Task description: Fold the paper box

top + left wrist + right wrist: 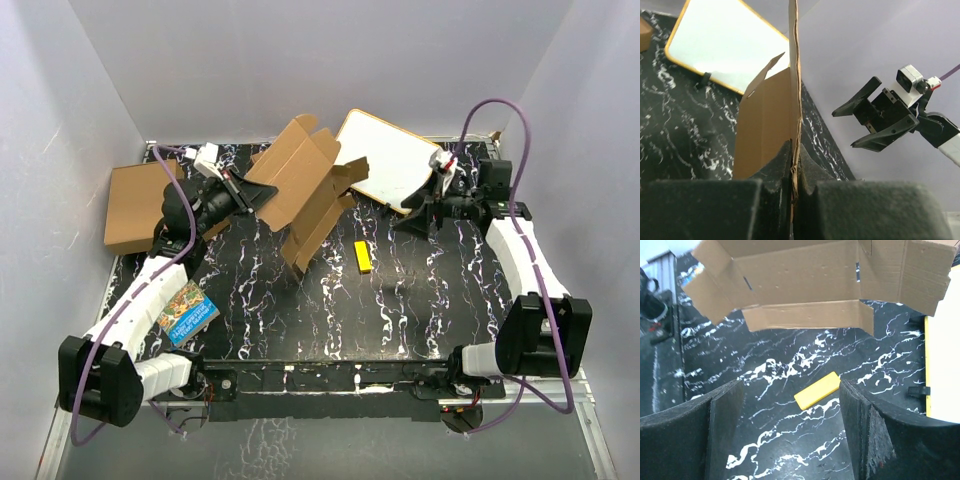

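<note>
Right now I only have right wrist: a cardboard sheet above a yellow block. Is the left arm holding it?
Observer: Yes. The left gripper has its jaws shut on one panel of the paper box, which stands edge-up between them.
Operator: Anything behind it?
Observer: A bigger flat brown carton lies at the left edge of the table.
Operator: And nearer the bases?
Observer: A colourful booklet lies flat beside the left arm.
</note>
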`<state>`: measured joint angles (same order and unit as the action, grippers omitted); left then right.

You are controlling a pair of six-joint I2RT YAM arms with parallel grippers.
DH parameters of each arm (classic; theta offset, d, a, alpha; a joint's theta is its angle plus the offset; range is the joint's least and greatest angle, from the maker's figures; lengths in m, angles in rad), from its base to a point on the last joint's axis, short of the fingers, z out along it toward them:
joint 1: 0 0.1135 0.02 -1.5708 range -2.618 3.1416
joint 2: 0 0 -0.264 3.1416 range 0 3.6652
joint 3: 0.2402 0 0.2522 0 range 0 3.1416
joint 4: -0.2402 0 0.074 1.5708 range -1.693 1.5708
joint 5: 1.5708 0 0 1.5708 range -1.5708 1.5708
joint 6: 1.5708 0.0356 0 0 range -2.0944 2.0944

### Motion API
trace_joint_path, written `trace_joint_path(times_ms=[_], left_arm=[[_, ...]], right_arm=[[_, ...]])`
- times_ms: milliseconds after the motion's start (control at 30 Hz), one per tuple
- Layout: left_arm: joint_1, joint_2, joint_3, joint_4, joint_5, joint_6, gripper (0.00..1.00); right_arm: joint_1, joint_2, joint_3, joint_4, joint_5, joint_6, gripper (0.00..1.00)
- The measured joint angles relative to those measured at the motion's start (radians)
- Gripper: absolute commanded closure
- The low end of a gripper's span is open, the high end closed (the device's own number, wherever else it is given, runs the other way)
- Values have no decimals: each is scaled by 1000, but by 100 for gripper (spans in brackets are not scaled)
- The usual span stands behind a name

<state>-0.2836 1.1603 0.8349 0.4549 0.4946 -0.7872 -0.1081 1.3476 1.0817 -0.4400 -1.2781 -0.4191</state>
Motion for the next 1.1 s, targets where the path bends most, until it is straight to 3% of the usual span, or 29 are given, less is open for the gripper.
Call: trace_joint_path(times_ms=[67,133,267,467,800,967,1033,1100], left_arm=[[39,-7,10,-63,43,19,100],[63,-6,22,-111,77,34,100],[93,-5,92,-218,153,82,100],[117,-5,208,-334,233,190,100],[144,-3,212,-373,375,211,100],[147,1,212,-347,417,198,100],[148,5,212,-342,430,196,100],[151,8,212,-343,438,199,100]], right_arm=[[23,18,-12,-35,31,-99,16],[53,32,-40,-61,50,-191,2],[93,55,-102,-77,81,-337,1],[93,137,-43,1,122,-356,1],[95,322,111,188,129,-283,2],[136,344,148,195,117,-289,14],[167,344,148,198,117,-288,28],[192,344,148,198,112,-290,50]])
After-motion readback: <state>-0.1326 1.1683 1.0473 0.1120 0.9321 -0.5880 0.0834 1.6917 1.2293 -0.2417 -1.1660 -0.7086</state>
